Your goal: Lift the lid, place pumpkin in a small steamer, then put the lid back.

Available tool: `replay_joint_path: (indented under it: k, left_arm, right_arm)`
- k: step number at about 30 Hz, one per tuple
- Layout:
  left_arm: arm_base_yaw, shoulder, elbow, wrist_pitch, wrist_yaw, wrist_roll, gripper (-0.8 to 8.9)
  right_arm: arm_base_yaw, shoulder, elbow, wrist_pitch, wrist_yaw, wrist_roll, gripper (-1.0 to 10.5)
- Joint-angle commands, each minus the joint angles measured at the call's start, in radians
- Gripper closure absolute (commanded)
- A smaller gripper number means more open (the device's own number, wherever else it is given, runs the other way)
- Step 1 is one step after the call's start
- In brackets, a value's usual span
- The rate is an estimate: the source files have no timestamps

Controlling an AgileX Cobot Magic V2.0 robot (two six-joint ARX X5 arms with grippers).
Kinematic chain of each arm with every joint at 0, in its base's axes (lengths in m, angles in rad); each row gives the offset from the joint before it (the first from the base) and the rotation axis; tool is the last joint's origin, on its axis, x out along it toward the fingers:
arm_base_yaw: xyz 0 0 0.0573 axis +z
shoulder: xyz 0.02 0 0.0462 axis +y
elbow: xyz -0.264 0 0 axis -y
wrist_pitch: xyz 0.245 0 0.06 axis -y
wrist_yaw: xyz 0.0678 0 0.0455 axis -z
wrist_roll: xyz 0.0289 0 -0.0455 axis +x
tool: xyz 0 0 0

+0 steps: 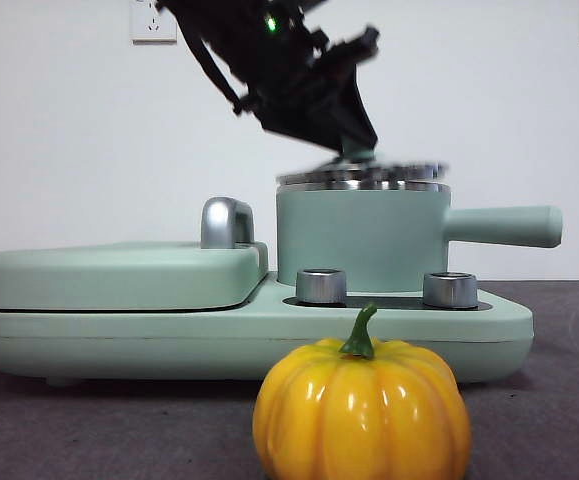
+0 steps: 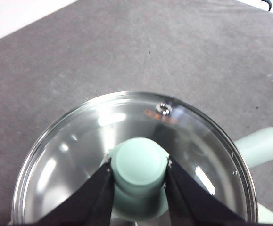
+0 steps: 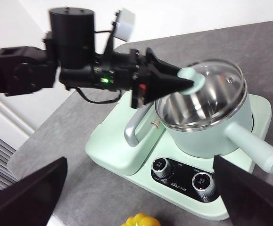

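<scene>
Grey felt-like tabletop (image 3: 98, 197), plain white wall behind with an outlet (image 1: 153, 20) up top. The left end effector (image 2: 138, 176) is pinching the knob of the lid (image 2: 79, 150), tilted just above the small steamer (image 1: 359, 240). Right end effector (image 3: 136, 197) is spread wide, holding nothing. Pumpkin (image 1: 361, 412) sits near the front edge. Text by the dials (image 3: 183, 176) is too small to read.

Left hand (image 2: 138, 176) clamps the lid's knob (image 2: 141, 165); right hand (image 3: 141, 197) hangs spread.
</scene>
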Motion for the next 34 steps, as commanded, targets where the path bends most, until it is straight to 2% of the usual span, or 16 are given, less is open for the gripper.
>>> replay_joint_path:
  k: [1,6,11,15,24,34]
  left_arm:
    - [-0.007,-0.074,0.025,0.022,0.01,0.002,7.93]
    - [-0.006,-0.153,0.025,-0.01,0.01,0.003,7.91]
    - [0.001,-0.221,0.025,-0.07,0.01,0.003,7.91]
    - [0.018,-0.267,0.025,-0.12,0.01,0.003,7.91]
    - [0.113,-0.32,0.025,-0.168,0.01,0.003,7.92]
    - [0.242,-0.332,0.025,-0.183,0.01,0.003,7.93]
  right_arm:
    - [0.0,0.005,0.014,0.007,0.0,0.036,4.5]
    - [0.001,0.031,0.025,-0.008,0.0,0.081,4.5]
    - [0.014,0.099,0.061,-0.089,0.002,0.08,4.5]
    - [0.063,0.162,0.089,-0.16,0.02,0.08,4.5]
    - [0.272,0.282,0.105,-0.238,0.247,0.103,4.5]
    - [0.626,0.507,0.106,-0.228,0.499,0.194,4.5]
